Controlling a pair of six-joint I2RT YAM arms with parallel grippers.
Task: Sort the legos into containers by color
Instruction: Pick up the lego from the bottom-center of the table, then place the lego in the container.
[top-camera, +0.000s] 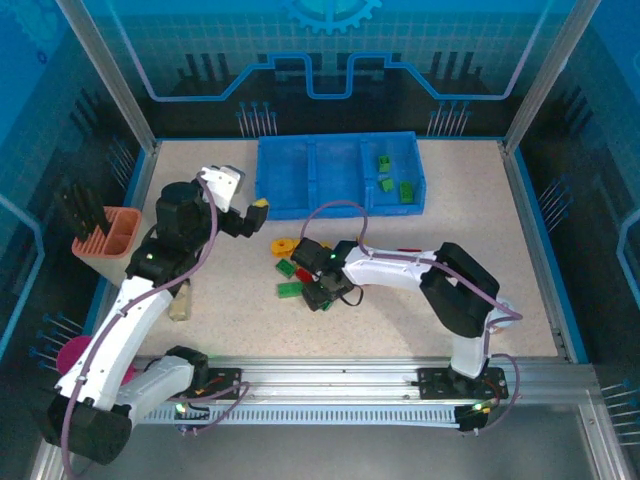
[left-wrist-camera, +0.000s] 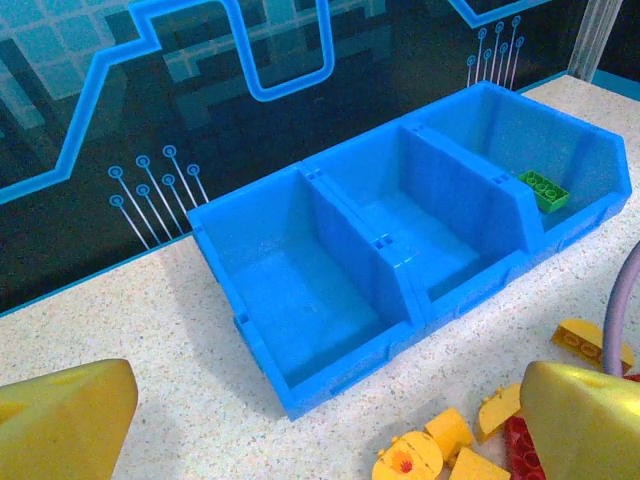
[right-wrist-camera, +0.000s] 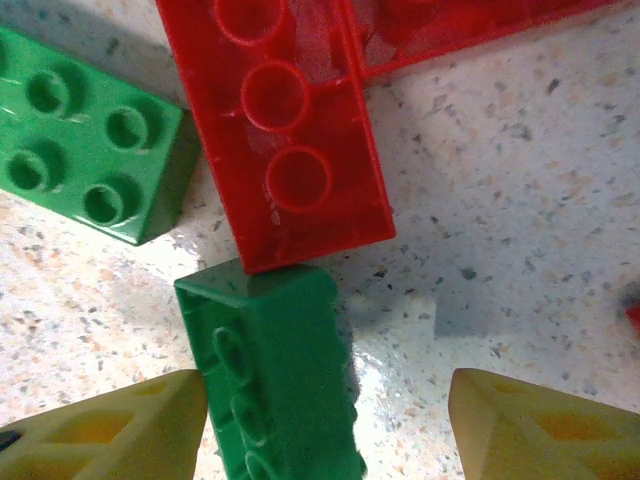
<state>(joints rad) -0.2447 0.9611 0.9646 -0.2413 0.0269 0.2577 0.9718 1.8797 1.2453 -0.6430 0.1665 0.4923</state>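
Left pincer (top-camera: 252, 217) is hanging spread wide above the tabletop (top-camera: 480, 260), near the front left corner of the blue tray (top-camera: 285, 185), pinching nothing. Yellow bricks (left-wrist-camera: 430, 455) are lying just below it. The tray's right compartment is holding green bricks (top-camera: 385, 183).

Right pincer (right-wrist-camera: 328, 430) is sitting low over the loose pile mid-tabletop, fingers apart, straddling a green brick (right-wrist-camera: 275, 390) that's lying on its side. I'm reading its long axis as running straight away from the wrist, so the fingers are lining up across its narrow width. It's sitting off-centre, close against the finger on the view's left, with a gap to the other. A red brick (right-wrist-camera: 290, 150) is butting its far end.

Right arm is the nearer one. I'm judging a plain squeeze comes next, then a carry to the right compartment.
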